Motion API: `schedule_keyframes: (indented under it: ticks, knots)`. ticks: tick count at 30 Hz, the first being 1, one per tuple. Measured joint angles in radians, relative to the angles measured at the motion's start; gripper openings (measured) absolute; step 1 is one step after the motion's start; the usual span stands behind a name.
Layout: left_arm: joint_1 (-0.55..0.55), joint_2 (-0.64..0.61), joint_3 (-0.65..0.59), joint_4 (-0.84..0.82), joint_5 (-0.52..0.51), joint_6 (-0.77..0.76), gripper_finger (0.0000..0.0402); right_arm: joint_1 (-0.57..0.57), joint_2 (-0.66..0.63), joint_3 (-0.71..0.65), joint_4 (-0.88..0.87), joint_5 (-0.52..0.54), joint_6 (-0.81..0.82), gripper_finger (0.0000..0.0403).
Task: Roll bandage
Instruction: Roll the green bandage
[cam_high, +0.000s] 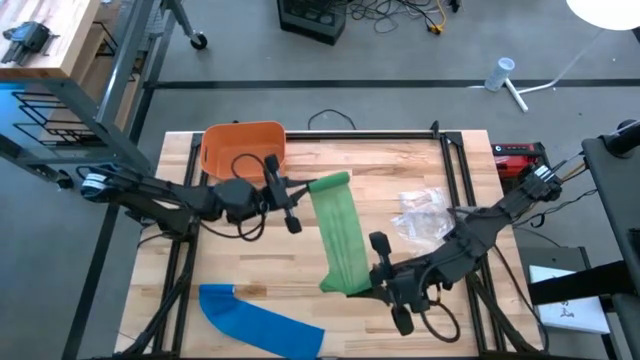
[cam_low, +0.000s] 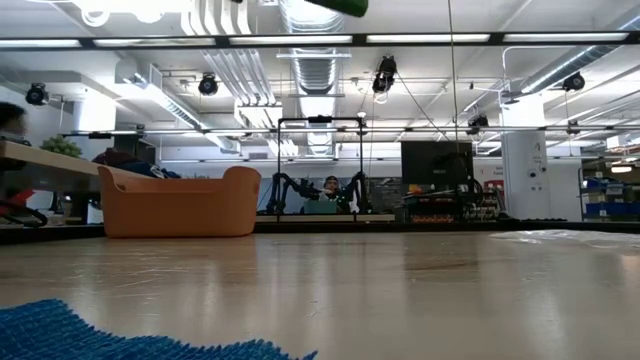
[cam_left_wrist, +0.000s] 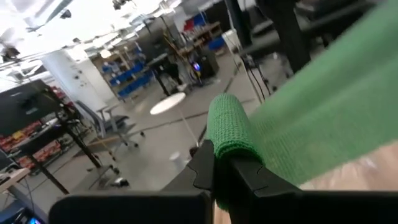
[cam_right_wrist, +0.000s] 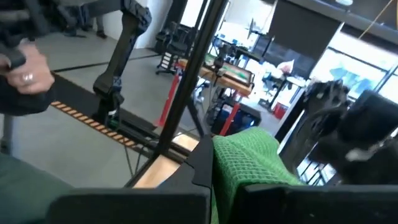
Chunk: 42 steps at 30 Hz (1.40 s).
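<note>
1. You have the green bandage (cam_high: 338, 235) strung between both arms, running from upper centre of the overhead frame down to lower centre, and it looks lifted clear of the table (cam_high: 250, 265).
2. Your left gripper (cam_high: 296, 190), centre-left in the overhead view, is pinching the bandage's upper end. The left wrist view shows that end already bunched into a small roll, with the fingers (cam_left_wrist: 214, 168) pressed tight on it.
3. Your right gripper (cam_high: 378, 275), lower centre-right, is clamped on the lower end. In its wrist view green mesh bulges out just above the closed jaws.
4. Why hold it this way? My read is that gripping both ends keeps the strip taut and flat, so it can wind evenly rather than crumple.
5. The low view backs the lift: only a green sliver shows at the top edge and nothing green lies on the wood.
6. A blue bandage (cam_high: 262, 320) lies flat at lower left of the overhead frame, well apart from both grippers. It looks like the one waiting its turn.
7. The orange basket (cam_high: 243, 147) sits at upper left, just behind your left arm, probably where finished rolls go.
8. A clear plastic wrapper (cam_high: 423, 212) rests right of centre, beside the right arm.
9. Judging progress: early, since most of the strip is unrolled.
10. Watch the tension; slack could let the mesh sag and twist.
</note>
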<state>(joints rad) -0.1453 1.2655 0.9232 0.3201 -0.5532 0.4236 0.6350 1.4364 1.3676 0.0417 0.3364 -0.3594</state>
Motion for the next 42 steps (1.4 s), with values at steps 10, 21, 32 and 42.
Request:
schedule_keyframes:
  ticks: [10, 21, 32, 42]
  knots:
    - [-0.006, 0.000, -0.105, 0.005, 0.185, -0.121, 0.0004, 0.000, 0.000, 0.141, -0.067, 0.056, -0.106, 0.0000]
    - [-0.093, 0.126, -0.108, 0.045, 0.261, -0.091, 0.0004, -0.017, -0.001, 0.171, -0.062, 0.255, -0.175, 0.0000]
    - [-0.248, 0.140, -0.006, 0.020, 0.279, 0.020, 0.0004, -0.004, -0.034, 0.171, -0.061, 0.491, -0.251, 0.0000]
    - [-0.310, 0.139, 0.048, -0.074, 0.103, 0.067, 0.0004, 0.000, -0.049, 0.172, -0.006, 0.538, -0.271, 0.0000]
